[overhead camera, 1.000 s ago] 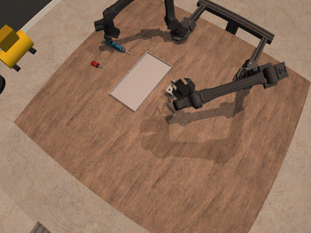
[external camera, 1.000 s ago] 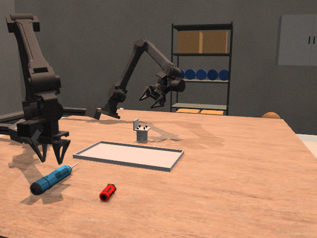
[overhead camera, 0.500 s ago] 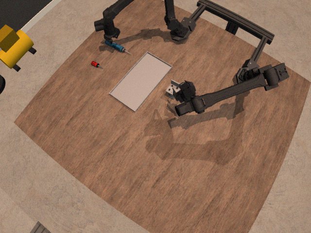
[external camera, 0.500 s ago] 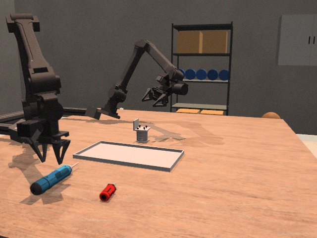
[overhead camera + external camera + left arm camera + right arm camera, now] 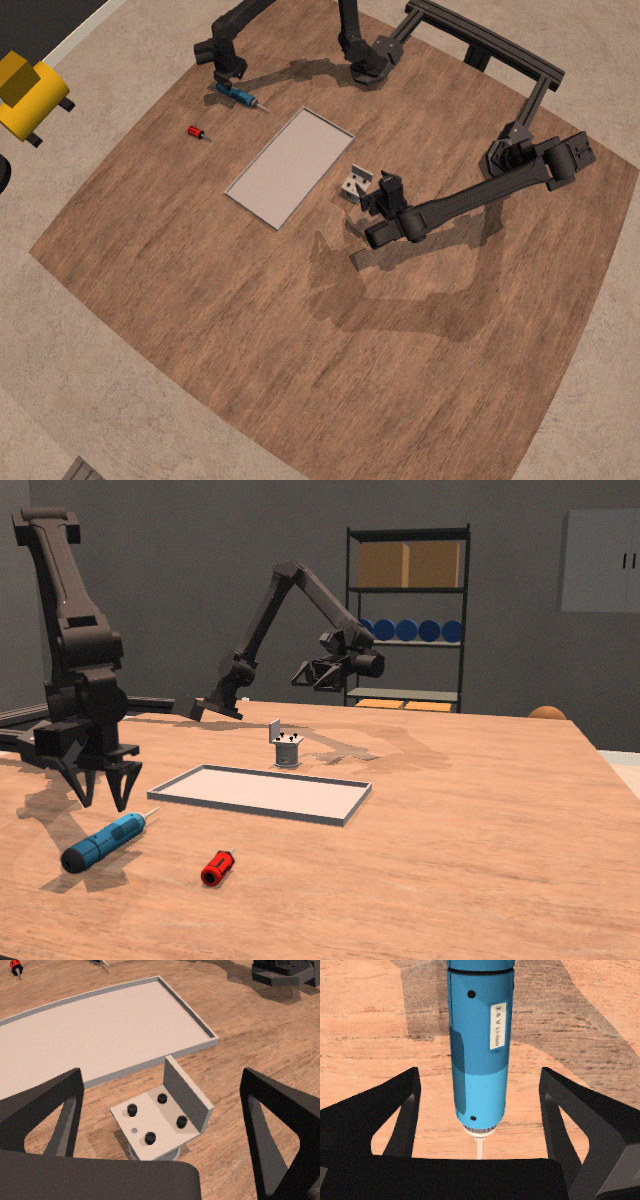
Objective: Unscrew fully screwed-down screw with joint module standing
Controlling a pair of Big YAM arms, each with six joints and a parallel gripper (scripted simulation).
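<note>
The grey joint module (image 5: 286,754) stands upright with the pale bracket (image 5: 362,171) (image 5: 274,731) (image 5: 186,1094) on top. Black screw heads show on the bracket; the screw (image 5: 278,738) (image 5: 162,1098) beside the upright flange on the tray side looks lowest, the others stand higher. My left gripper (image 5: 305,685) (image 5: 161,1078) is open and empty, high above the table near the module. The blue electric screwdriver (image 5: 242,96) (image 5: 111,836) (image 5: 481,1055) lies on the table. My right gripper (image 5: 103,808) is open, pointing down above it, one finger to each side in the right wrist view.
A shallow tray (image 5: 251,210) (image 5: 343,821) (image 5: 216,1038) lies between the module and the screwdriver. A small red screwdriver (image 5: 195,132) (image 5: 217,868) (image 5: 16,967) lies near the electric one. The left forearm reaches over the table beside the module.
</note>
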